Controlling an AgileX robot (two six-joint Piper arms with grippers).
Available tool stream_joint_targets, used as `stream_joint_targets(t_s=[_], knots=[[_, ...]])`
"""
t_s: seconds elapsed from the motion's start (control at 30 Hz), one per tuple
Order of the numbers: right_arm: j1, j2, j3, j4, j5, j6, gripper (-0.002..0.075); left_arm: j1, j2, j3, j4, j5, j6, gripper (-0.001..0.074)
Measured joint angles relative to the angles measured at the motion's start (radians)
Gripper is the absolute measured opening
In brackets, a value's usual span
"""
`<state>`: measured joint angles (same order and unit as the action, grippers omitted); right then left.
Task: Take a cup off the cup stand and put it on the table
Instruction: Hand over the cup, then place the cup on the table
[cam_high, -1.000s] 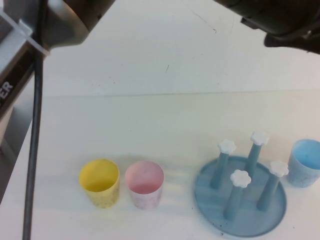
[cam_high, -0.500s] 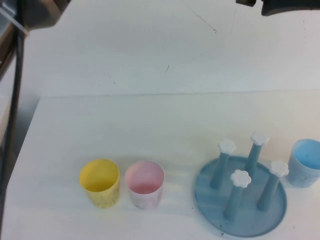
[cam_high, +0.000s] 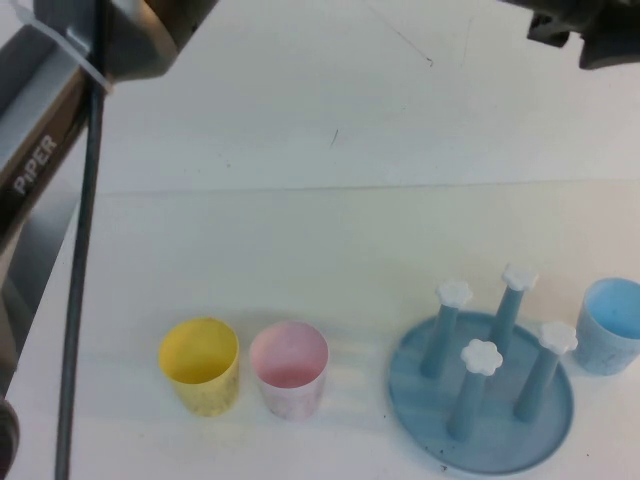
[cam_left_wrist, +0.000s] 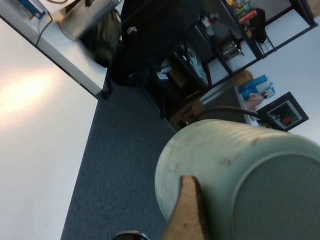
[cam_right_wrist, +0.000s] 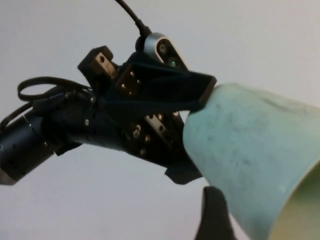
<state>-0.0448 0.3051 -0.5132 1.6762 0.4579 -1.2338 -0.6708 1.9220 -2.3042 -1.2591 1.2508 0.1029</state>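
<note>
The pale mint-green cup (cam_left_wrist: 240, 175) is held in the air, out of the high view. In the left wrist view its base faces the camera, and my left gripper (cam_left_wrist: 250, 210) has a tan finger (cam_left_wrist: 187, 215) against its wall. In the right wrist view the cup (cam_right_wrist: 250, 160) has its rim near the camera. My right gripper (cam_right_wrist: 260, 215) has a dark finger (cam_right_wrist: 214, 217) on its wall, and the left gripper (cam_right_wrist: 170, 125) clasps the far base end. The blue cup stand (cam_high: 415, 400) stands at the front right of the white table (cam_high: 300, 250), with all four pegs bare.
A yellow cup (cam_high: 200, 365) and a pink cup (cam_high: 288, 368) stand upright side by side at the front left. A light blue cup (cam_high: 610, 325) stands right of the stand. The left arm (cam_high: 90, 70) crosses the upper left and the right arm (cam_high: 590, 30) the upper right.
The left arm swung toward the upper left corner, then came back in. The right arm shifted along the top right edge. The cups and stand on the table have not moved.
</note>
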Motion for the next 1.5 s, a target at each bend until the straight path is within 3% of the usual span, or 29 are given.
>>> stream_joint_targets(t_s=[0.3,0.53,0.63,0.7,0.83,0.97,1.07,1.27,1.3,1.37,1.5], knots=[[0.000,0.000,0.000,0.021,-0.038,-0.042,0.0416,-0.066,0.005,0.000,0.026,-0.003,0.029,0.0531],[0.002,0.000,0.000,0.043,0.002,-0.058,0.0113,-0.080,0.005,0.000,0.055,-0.025,0.088,0.0515],[0.002,0.000,0.000,0.041,-0.007,-0.076,0.0036,-0.083,0.005,0.000,0.099,-0.014,0.115,0.0408],[0.002,0.000,0.000,0.041,-0.020,-0.084,0.0024,-0.089,0.005,0.000,0.107,-0.006,0.123,0.0447],[0.002,0.000,0.000,0.041,-0.024,-0.115,0.0022,-0.092,0.005,0.000,0.116,-0.002,0.132,0.0624],[0.002,0.000,0.000,0.034,-0.024,-0.131,0.0022,-0.088,0.005,0.000,0.156,-0.001,0.136,0.0645],[0.002,0.002,0.000,-0.035,-0.024,-0.098,0.0022,-0.075,-0.008,0.000,0.226,0.001,0.126,0.0558],[0.002,0.069,-0.014,-0.305,0.013,0.062,0.0021,-0.066,-0.044,0.000,0.415,0.004,0.051,0.0140],[0.002,0.092,-0.026,-0.372,0.036,0.106,0.0021,-0.066,-0.053,0.000,0.448,0.007,0.049,0.0099],[0.002,0.147,-0.054,-0.505,0.091,0.197,0.0021,-0.066,-0.076,0.000,0.542,0.007,0.039,0.0042],[0.002,0.278,-0.142,-0.779,0.230,0.333,0.0021,-0.090,-0.135,0.024,0.753,0.011,0.002,0.0008]])
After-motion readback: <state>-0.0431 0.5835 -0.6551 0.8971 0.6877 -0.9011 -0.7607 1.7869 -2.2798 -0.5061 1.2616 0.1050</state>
